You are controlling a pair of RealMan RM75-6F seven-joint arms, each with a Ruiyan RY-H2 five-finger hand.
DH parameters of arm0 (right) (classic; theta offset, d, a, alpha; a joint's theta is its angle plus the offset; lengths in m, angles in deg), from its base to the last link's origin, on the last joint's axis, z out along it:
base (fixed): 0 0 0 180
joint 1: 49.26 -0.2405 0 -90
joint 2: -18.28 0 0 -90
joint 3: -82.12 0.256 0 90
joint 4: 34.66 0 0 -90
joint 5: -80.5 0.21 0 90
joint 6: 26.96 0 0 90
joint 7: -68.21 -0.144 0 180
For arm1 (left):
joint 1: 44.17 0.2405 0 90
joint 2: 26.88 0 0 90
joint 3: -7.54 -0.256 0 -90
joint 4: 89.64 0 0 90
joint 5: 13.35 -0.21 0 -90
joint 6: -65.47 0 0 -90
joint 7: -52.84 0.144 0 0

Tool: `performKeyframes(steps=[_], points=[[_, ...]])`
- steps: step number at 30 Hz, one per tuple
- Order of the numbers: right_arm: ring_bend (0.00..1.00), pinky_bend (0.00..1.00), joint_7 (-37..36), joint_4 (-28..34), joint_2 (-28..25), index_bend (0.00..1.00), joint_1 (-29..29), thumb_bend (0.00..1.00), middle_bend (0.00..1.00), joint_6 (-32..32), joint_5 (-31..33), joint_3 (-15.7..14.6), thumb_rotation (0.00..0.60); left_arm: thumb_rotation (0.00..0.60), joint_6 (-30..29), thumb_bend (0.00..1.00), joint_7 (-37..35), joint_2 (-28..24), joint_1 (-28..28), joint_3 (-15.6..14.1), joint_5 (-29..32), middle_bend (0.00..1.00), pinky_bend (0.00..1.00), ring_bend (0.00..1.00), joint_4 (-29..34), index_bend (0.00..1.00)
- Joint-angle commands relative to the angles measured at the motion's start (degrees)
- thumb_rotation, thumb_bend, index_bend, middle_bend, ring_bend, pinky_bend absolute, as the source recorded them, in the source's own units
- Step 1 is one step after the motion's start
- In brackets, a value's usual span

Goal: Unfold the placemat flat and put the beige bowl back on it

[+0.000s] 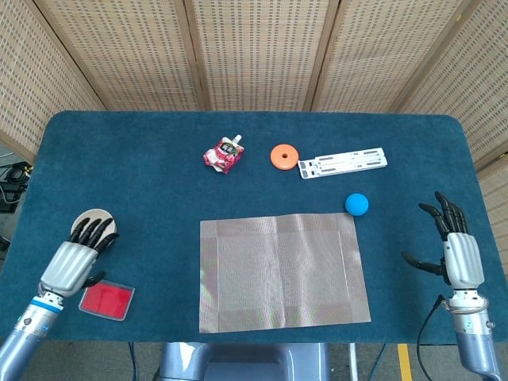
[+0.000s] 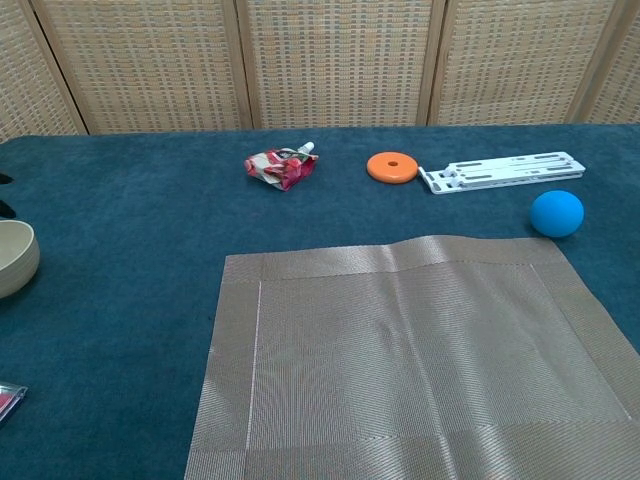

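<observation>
Objects on the blue tabletop [image 1: 143,159], one of each: red-and-white pouch [image 1: 225,153], orange disc [image 1: 283,155], white slotted bracket [image 1: 342,163], blue ball [image 1: 356,204], red flat case [image 1: 106,298]. None lies between bowl and mat.

One placemat [image 1: 283,271]: woven, grey-beige, spread flat at the near centre, faint fold creases visible.

One beige bowl [image 2: 15,259]: upright, on the tabletop well left of the placemat.

Left robot hand [image 1: 76,255]: fingers extended over the bowl rim; contact cannot be determined. Right robot hand [image 1: 453,248]: fingers spread, holding nothing, near the right edge.
</observation>
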Motion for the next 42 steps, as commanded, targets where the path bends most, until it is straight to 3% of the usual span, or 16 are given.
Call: performKeyframes(steps=[1,11,18,28,42], points=[[0.0,0.0,0.34,-0.06,0.19,0.2,-0.08,0.23,0.0,0.1,-0.19,-0.19,0.6,0.6,-0.11,0.24,-3.27,1.48,2.45,1.6,3.15,0.0,0.0,0.0,-6.57,0.29],[0.0,0.0,0.48,0.0,0.26,0.2,-0.09,0.23,0.0,0.17,-0.2,-0.33,0.6,0.6,3.88,0.26,-10.32,6.92,3.26,4.48,5.45,0.0,0.0,0.0,-19.06,0.46],[0.0,0.0,0.64,0.0,0.33,0.2,-0.1,0.23,0.0,0.06,-0.29,-0.39,0.6,0.6,8.19,0.28,-13.69,11.04,2.07,6.09,6.0,0.0,0.0,0.0,-26.94,0.47],[0.0,0.0,0.78,-0.05,0.45,0.2,-0.15,0.23,0.0,0.17,-0.32,-0.52,0.6,0.6,11.08,0.29,-16.2,14.93,0.48,7.1,4.7,0.0,0.0,0.0,-32.21,0.5],[0.0,0.0,0.04,0.4,-0.02,0.2,0.03,0.23,0.0,-0.26,-0.44,-0.4,0.6,0.6,13.93,0.54,-15.78,17.64,-0.61,7.47,3.93,0.0,0.0,0.0,-34.62,0.63]])
